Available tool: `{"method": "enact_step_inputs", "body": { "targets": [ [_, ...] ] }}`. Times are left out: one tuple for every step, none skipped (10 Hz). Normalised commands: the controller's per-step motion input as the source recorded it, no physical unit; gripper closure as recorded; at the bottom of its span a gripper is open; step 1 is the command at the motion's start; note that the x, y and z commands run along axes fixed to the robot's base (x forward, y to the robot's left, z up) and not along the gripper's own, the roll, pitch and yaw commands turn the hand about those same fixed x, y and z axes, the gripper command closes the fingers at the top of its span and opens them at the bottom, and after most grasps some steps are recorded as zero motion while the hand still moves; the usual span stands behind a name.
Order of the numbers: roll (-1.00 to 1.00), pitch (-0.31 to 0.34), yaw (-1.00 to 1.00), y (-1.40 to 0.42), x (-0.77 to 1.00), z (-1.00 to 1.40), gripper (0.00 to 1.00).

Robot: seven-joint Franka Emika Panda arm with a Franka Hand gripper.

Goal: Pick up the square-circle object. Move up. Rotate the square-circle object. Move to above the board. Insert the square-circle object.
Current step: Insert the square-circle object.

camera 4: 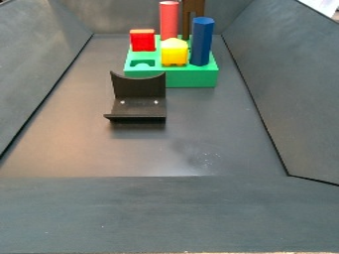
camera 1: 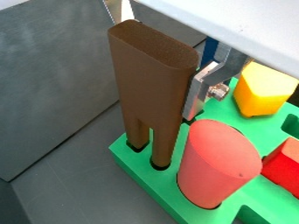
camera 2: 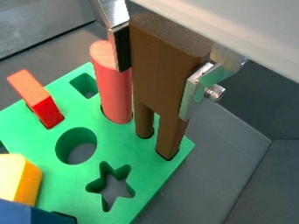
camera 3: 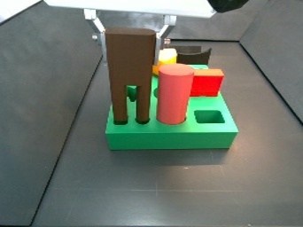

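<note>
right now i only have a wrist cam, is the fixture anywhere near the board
Observer: Yes. In a side view the fixture stands on the floor, just beside the board.
Operator: where's the gripper
Observer: The gripper straddles the top of the brown block, whose prongs reach down into the board.
Operator: what's the blue thing by the yellow piece
Observer: A blue peg, upright at a board corner beside the yellow piece.
</note>
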Motion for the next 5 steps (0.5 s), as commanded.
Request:
{"method": "enact_step_inputs", "body": {
  "targets": [
    [0.0,0.001,-0.23,-0.03,0.0,-0.06,1.0],
    [0.0,0.0,-0.21,-0.03,0.02,-0.15,1.0],
    [0.0,0.0,-0.09,-0.02,0.03,-0.21,1.0],
    [0.0,-0.007,0.0,-0.05,0.0,-0.31,1.0],
    [0.0,0.0,0.0,-0.03,0.13,-0.28,1.0]
  ]
}}
